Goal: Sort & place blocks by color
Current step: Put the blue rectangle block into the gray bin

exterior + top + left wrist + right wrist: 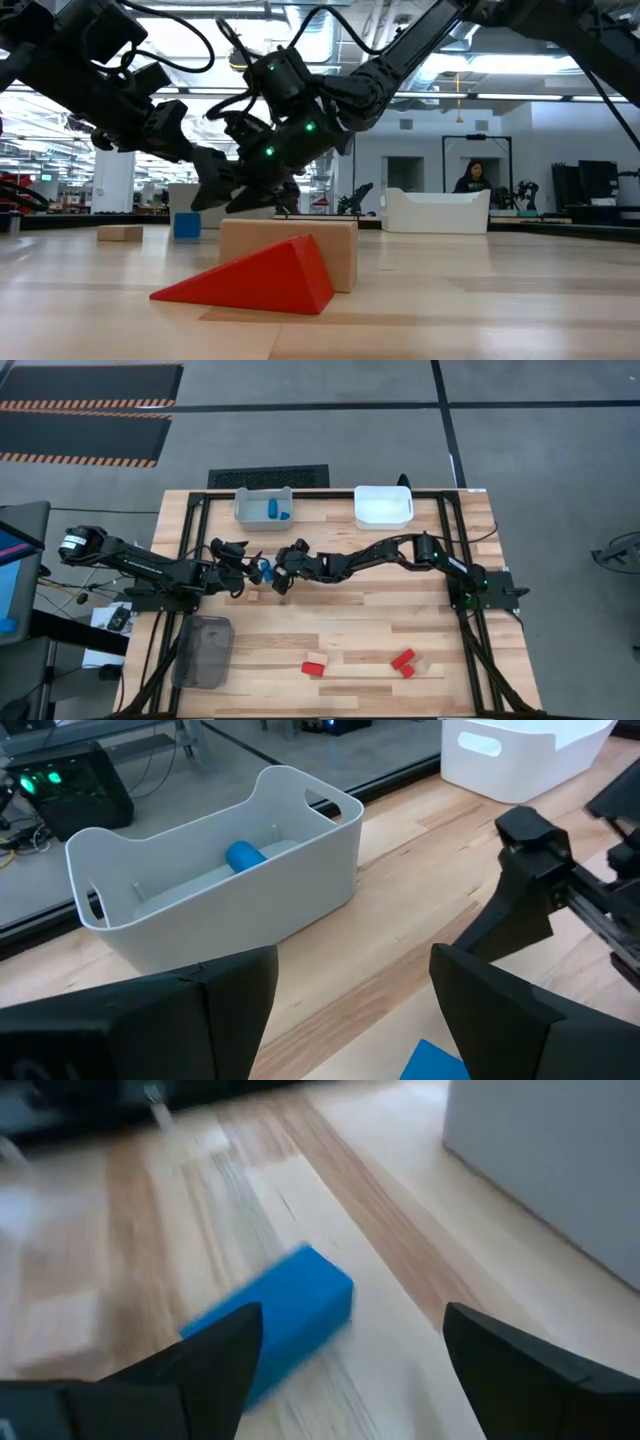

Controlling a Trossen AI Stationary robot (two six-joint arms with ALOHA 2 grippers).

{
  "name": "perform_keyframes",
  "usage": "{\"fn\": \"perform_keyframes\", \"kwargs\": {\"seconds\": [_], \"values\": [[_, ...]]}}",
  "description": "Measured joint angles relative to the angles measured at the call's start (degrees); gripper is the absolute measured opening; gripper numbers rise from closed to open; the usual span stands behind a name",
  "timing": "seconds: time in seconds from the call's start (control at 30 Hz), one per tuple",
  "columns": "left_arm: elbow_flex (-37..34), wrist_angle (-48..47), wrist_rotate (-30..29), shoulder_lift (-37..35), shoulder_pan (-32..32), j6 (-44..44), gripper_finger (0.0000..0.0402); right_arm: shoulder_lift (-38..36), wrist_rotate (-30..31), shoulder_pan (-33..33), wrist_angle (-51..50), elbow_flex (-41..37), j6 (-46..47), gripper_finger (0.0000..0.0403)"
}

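Note:
A blue cuboid block [265,570] lies flat on the table between my two grippers. My left gripper [248,566] stands open just left of it; its wrist view shows the blue block's corner [436,1060] low between the fingers. My right gripper [284,572] is open just right of the blue block [290,1315], fingers on either side without touching. A tan block [253,596] lies close by toward the near edge. Red blocks [314,668] [403,660] rest near the near edge. A blue cylinder [243,855] lies in the grey bin [263,505].
The white bin [384,506] sits at the far edge, right of the grey bin. A dark mesh bin [203,652] stands at the near left. In the low view a red wedge [260,280] lies before a tan block [335,245]. The two grippers are close together mid-table.

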Motion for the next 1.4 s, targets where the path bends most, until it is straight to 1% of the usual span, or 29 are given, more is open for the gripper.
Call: {"fn": "perform_keyframes", "kwargs": {"seconds": [0.23, 0.37, 0.43, 0.57, 0.73, 0.83, 0.9, 0.97, 1.03, 1.13, 1.2, 1.23, 1.4], "values": [[0.01, -0.14, -0.01, 0.0, 0.0, 0.0, 0.0254, -1.16, 0.2, 0.17, -6.96, 0.13, -1.15, 0.0328], [0.0, -0.5, -0.01, 0.01, 0.0, 0.0, 0.0254, -4.55, 0.28, 1.04, -14.78, 0.07, -4.17, 0.0328], [0.0, -0.94, 0.04, 0.0, 0.0, -0.04, 0.0254, -6.79, 1.39, 1.5, -19.04, -0.14, -5.14, 0.0328], [0.0, -1.81, 0.16, 0.02, 0.0, -0.49, 0.0254, -11.03, 2.45, 2.18, -21.99, -0.13, -6.06, 0.0328], [0.0, -1.97, 0.61, 0.02, 0.0, -0.97, 0.0254, -11.07, 2.63, 3.05, -20.21, -0.13, -3.82, 0.0328], [0.0, -1.94, 0.92, 0.02, 0.0, -1.44, 0.0254, -8.63, 4.26, 3.92, -17.25, 0.14, -2.48, 0.0328], [0.0, -1.67, 1.02, 0.02, 0.0, -1.52, 0.0254, -7.95, 4.45, 4.4, -18.92, -0.3, -1.67, 0.0328], [0.0, -1.51, 1.18, 0.02, 0.0, -1.53, 0.0254, -5.72, 4.51, 4.97, -14.68, 0.17, -0.29, 0.0328], [0.0, -1.27, 1.2, 0.02, 0.0, -1.53, 0.0254, -5.4, 4.68, 5.42, -16.4, -0.2, -0.06, 0.0328], [0.0, -1.73, 1.14, 0.02, 0.0, -1.53, 0.0254, -3.79, 5.3, 5.85, -14.03, 0.12, 1.54, 0.0328], [0.0, -1.63, 1.14, 0.02, 0.0, -1.53, 0.0254, -3.72, 6.85, 5.95, -16.27, -0.23, 1.7, 0.0328], [0.0, -1.82, 1.15, 0.02, 0.0, -1.53, 0.0254, -3.56, 7.46, 5.95, -15.82, -0.21, 1.86, 0.0328], [0.0, -2.08, 1.17, 0.02, 0.0, -1.53, 0.0254, -3.65, 7.83, 5.83, -16.76, -0.45, 2.76, 0.0327]]}}
